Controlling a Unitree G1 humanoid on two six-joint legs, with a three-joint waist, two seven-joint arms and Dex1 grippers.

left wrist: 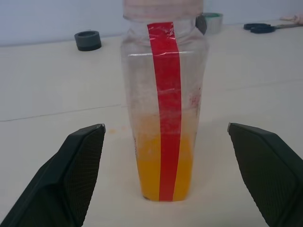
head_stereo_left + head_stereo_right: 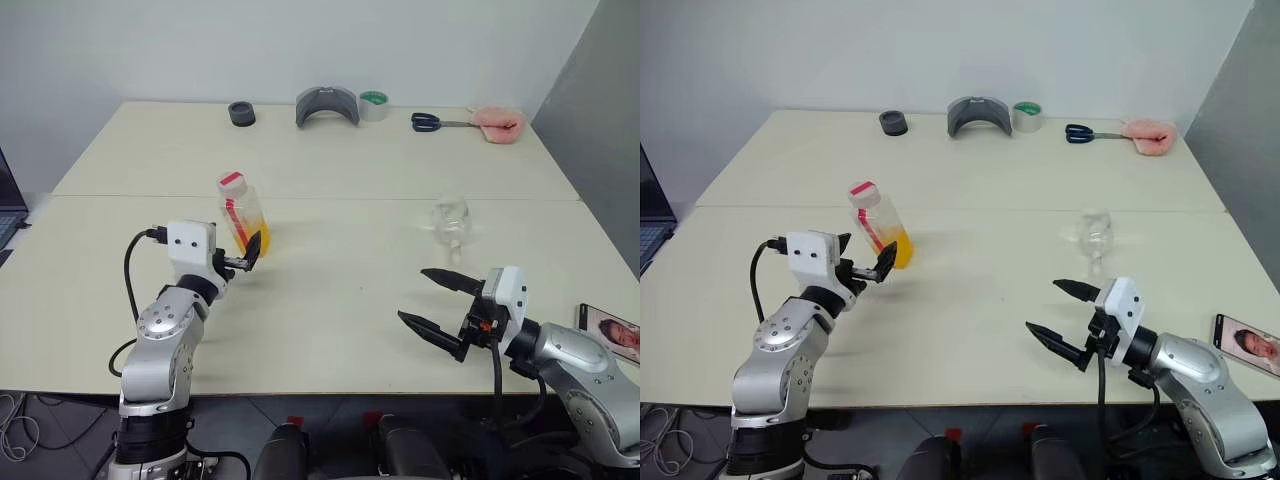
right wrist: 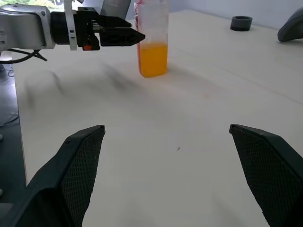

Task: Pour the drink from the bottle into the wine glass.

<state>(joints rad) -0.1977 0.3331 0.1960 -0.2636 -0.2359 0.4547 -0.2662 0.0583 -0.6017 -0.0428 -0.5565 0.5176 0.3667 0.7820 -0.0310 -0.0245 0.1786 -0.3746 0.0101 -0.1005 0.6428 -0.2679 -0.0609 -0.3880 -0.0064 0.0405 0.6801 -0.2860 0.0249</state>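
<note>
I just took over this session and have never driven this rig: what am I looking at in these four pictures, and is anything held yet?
It is a humanoid robot with two arms, each ending in a two-fingered black end effector. The two wide pictures come from its head, looking down over a cream table. The other two come from cameras on the wrists, looking out between each end effector's own fingers.

The left end effector is open, level with the bottle, its fingers apart on either side of it and not closed on it. The bottle stands upright, capped, with the orange drink in its lower part. The right end effector is open and empty. The wine glass lies on its side beyond it.

Along the far edge lie a dark ring, a grey curved piece, a tape roll, scissors and a pink object. Nothing is held.
</note>
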